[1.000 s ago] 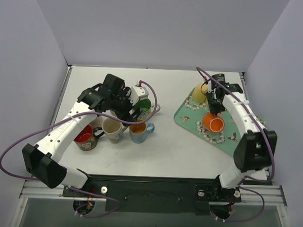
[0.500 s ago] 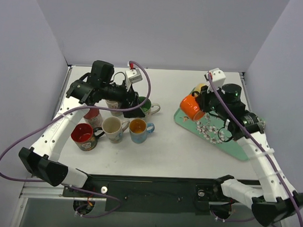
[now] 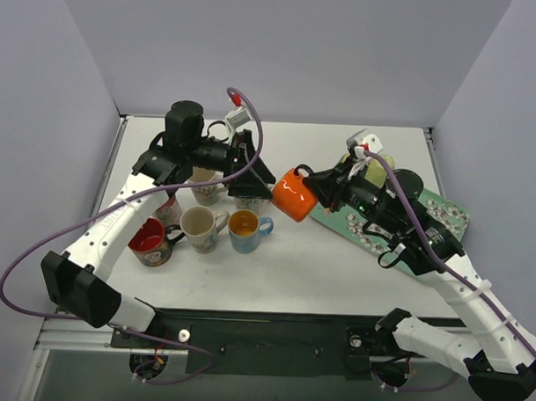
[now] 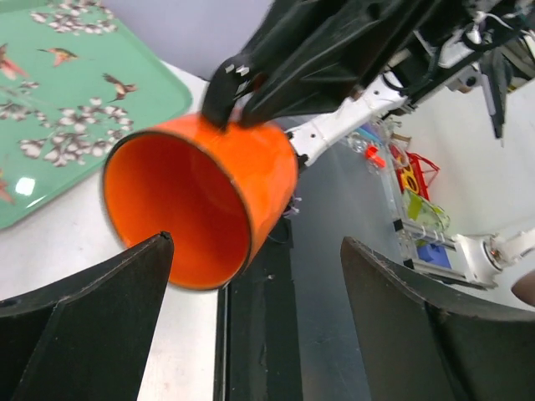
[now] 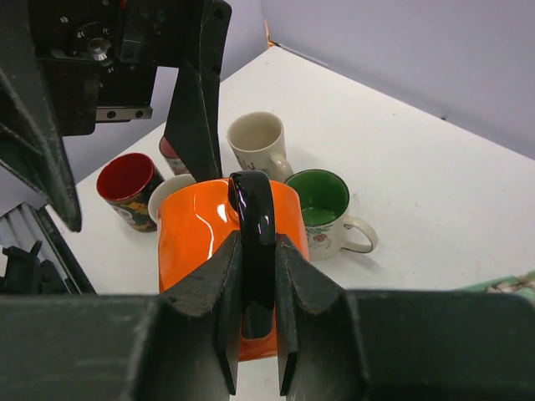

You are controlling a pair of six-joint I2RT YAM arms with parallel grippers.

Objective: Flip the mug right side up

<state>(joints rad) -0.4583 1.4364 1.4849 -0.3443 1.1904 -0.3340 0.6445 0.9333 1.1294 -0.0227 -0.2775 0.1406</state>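
Note:
The orange mug (image 3: 294, 195) with a black handle hangs in the air over the middle of the table, tipped on its side. My right gripper (image 3: 315, 185) is shut on the handle (image 5: 254, 219), which sits pinched between its fingers. The mug's open mouth (image 4: 178, 215) faces my left gripper (image 3: 259, 168), which stands open just left of the mug. Its two fingers (image 4: 84, 334) are spread wide, with the mug's rim between them. In the right wrist view the mug's body (image 5: 196, 238) lies just beyond my right gripper (image 5: 255, 251).
Upright mugs cluster at the left: red (image 3: 149, 241), white (image 3: 199, 227), blue with an orange inside (image 3: 246, 229), another white (image 3: 204, 183) and green-lined (image 5: 323, 204). The green floral tray (image 3: 406, 230) lies at the right with a yellow mug (image 3: 376, 166) on it.
My right arm has lifted the orange mug off the tray and carried it left to the table's middle. My left gripper has swung right and up to face it.

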